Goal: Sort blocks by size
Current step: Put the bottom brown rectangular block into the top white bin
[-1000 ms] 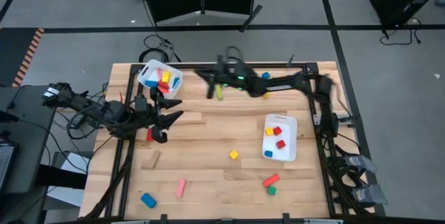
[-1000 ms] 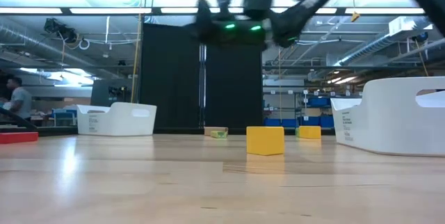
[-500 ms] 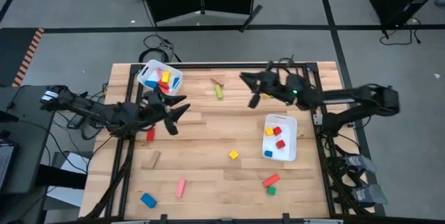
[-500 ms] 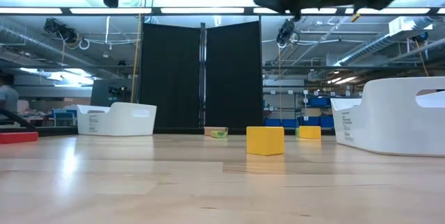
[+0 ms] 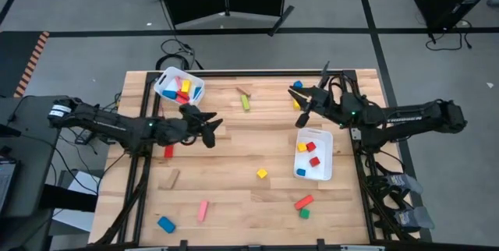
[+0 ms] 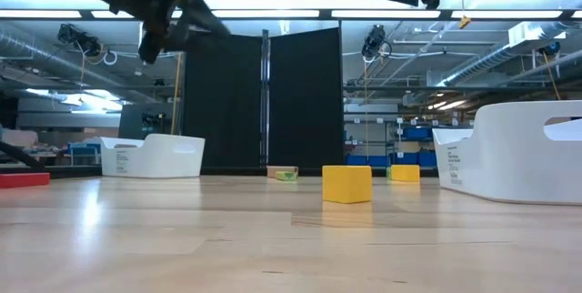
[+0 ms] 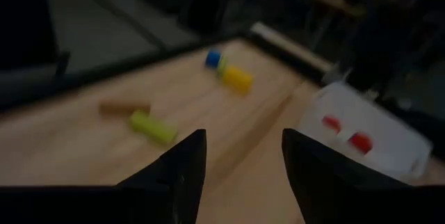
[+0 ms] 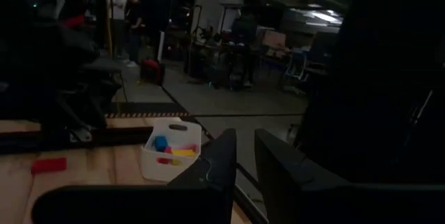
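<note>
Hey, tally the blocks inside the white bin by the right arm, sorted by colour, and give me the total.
red blocks: 2
yellow block: 1
blue block: 1
Total: 4

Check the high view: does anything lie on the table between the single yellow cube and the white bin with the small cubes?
Nothing. In the high view, bare wood separates the yellow cube from the white bin.

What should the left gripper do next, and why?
Probably ease the left gripper down onto the red block. It is open, empty and up off the table, and the block lies loose close by. The right gripper hangs by the right bin.
</note>
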